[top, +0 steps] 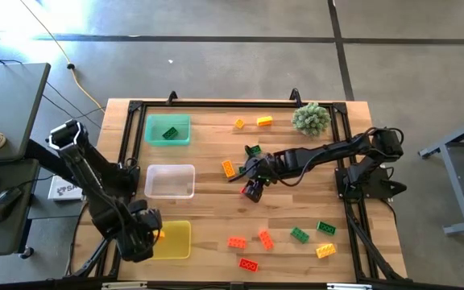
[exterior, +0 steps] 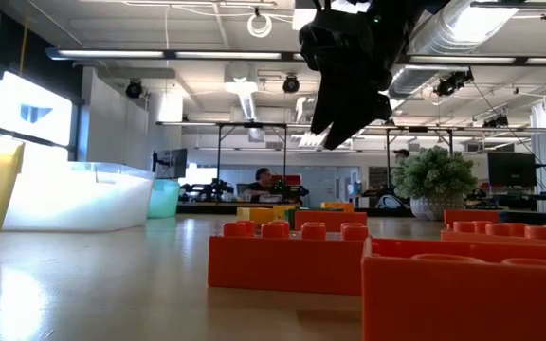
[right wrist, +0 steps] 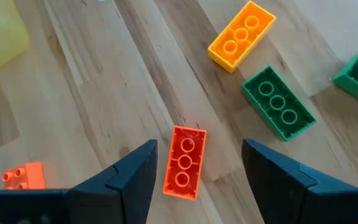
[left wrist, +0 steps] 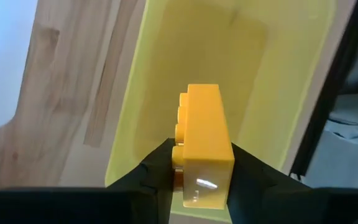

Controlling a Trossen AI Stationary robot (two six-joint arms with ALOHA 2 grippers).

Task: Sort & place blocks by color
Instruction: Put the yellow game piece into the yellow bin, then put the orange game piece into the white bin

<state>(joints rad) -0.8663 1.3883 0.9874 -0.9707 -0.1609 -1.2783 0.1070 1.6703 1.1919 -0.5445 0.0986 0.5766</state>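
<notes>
My left gripper (top: 150, 236) is over the yellow tray (top: 180, 242) at the table's near left and is shut on an orange-yellow block (left wrist: 204, 137). My right gripper (top: 254, 190) hangs open and empty above the middle of the table; it also shows in the low view (exterior: 349, 85). In the right wrist view its fingers frame an orange-red block (right wrist: 184, 163) lying flat on the wood below, mid-table. More red, orange, green and yellow blocks lie scattered on the table. One green block (top: 170, 133) lies in the green tray (top: 153, 129). My left gripper pinches the orange-yellow block at its back end (left wrist: 202, 180) between its two fingers (left wrist: 157, 171). One finger is on the studded face, the other on the opposite face. The fingers come from above and lie along the block. The block sticks out past the fingertips, clear of the yellow tray's floor (left wrist: 229, 56).
A clear tray (top: 170, 180) stands between the green and yellow trays. A spiky plant (top: 311, 118) stands at the far right. Loose blocks lie near the far edge (top: 264, 121), mid-table (top: 229, 168) and at the near right (top: 326, 228). Red blocks (exterior: 292, 256) lie at the near edge.
</notes>
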